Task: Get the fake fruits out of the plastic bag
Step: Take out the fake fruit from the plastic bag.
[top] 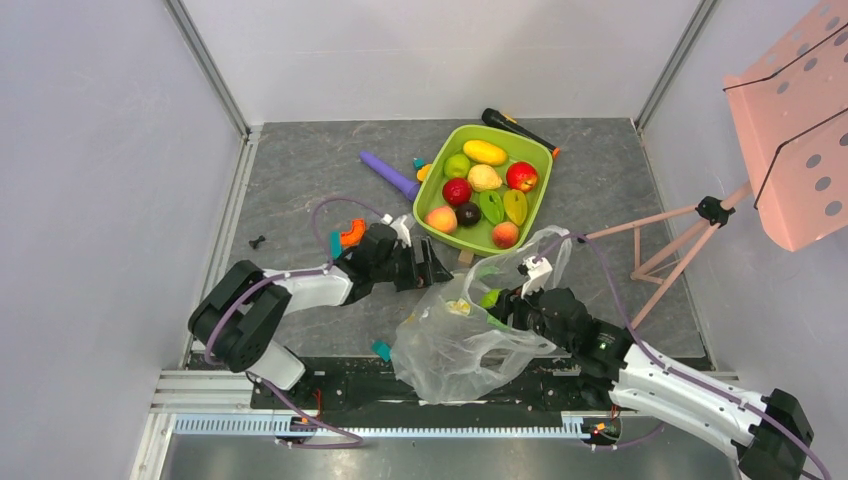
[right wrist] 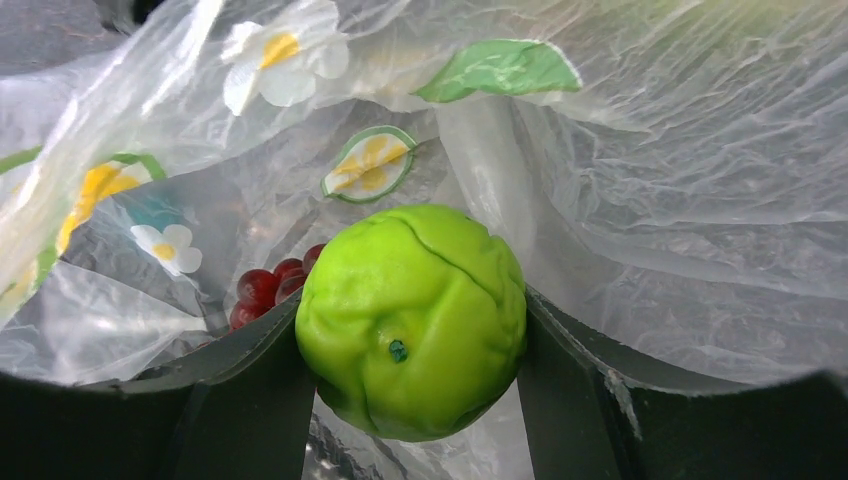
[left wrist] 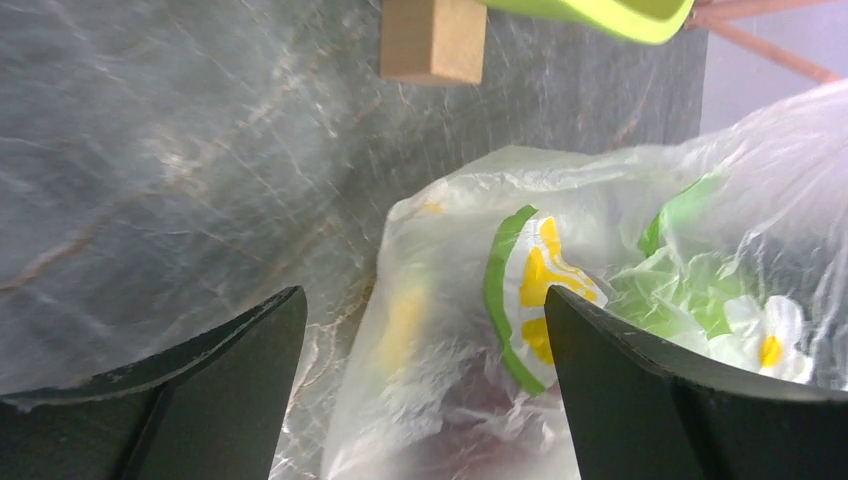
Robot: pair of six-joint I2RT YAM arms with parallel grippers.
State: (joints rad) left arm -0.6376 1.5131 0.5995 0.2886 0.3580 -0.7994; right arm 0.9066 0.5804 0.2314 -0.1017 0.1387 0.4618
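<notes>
Near the front edge of the table point(top: 300, 170), between the two arms, the plastic bag point(top: 450, 345) lies crumpled, its clear film printed with flowers and lemon slices. One side of it stands up beside the right arm. The right gripper point(top: 497, 303) is pushed in among the folds at the bag's upper right side, and its two fingers point(right wrist: 240, 395) are closed partway on a round, glossy green fruit point(right wrist: 412, 320), which sits squarely between them and touches both pads. Deeper in the bag, to the left of that fruit in the right wrist view, shows a cluster of dark red beads, probably the grape bunch point(right wrist: 275, 288), though the film blurs it. The left gripper point(left wrist: 422, 300) hovers just to the left of the bag and above its edge with its jaws spread wide and nothing between them; only the grey tabletop and the bag's rim lie below. A small wooden block point(left wrist: 432, 38) rests on the table just beyond it, beside the near corner of the lime-green tray point(top: 432, 178). The tray sits farther back, right next to the bag, and holds ten or so fake fruits point(top: 485, 178) in a loose single layer: yellow, green, red, peach and one dark. A purple stick point(top: 390, 173) lies on the table just left of the tray, and small orange and teal blocks point(top: 347, 235) rest near the left arm's wrist.
</notes>
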